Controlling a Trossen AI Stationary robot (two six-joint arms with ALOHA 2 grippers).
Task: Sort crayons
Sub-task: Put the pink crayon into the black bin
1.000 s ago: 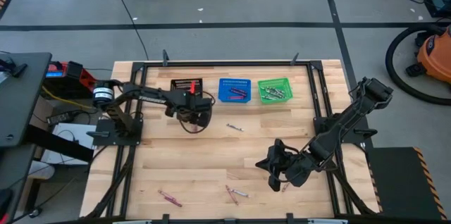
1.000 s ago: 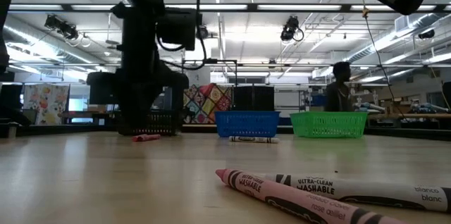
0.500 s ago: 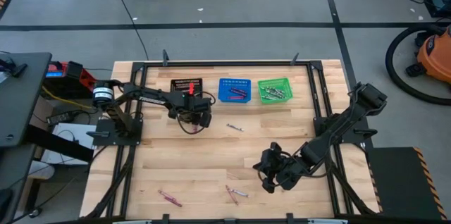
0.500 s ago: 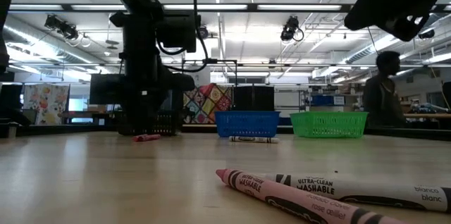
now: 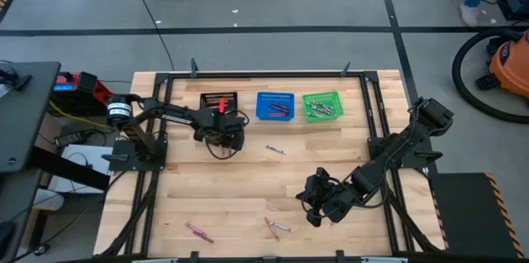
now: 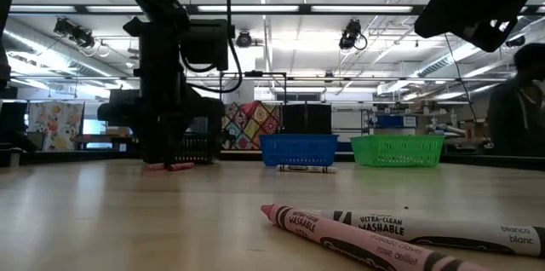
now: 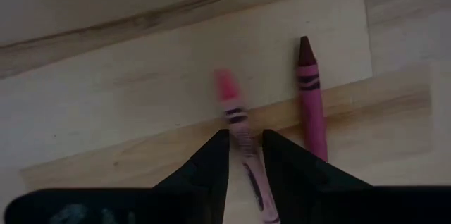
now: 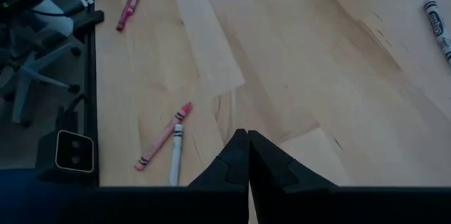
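High view: three small mesh baskets stand in a row at the table's far side, a black mesh basket (image 5: pixel 219 99), a blue mesh basket (image 5: pixel 274 106) and a green mesh basket (image 5: pixel 321 105); the contents of the blue and green ones are too small to count. Loose crayons lie apart: a pale crayon (image 5: pixel 276 150) mid-table, a pink and white crayon pair (image 5: pixel 275 227) at the near edge, and a pink and a magenta crayon (image 5: pixel 198 232) near left. The left gripper (image 7: pixel 245 155), just near of the black basket, stands narrowly parted around a pink paper-wrapped crayon (image 7: pixel 236 115), beside a magenta crayon (image 7: pixel 311 101). The right gripper (image 8: pixel 247 141) hangs closed and empty, near right.
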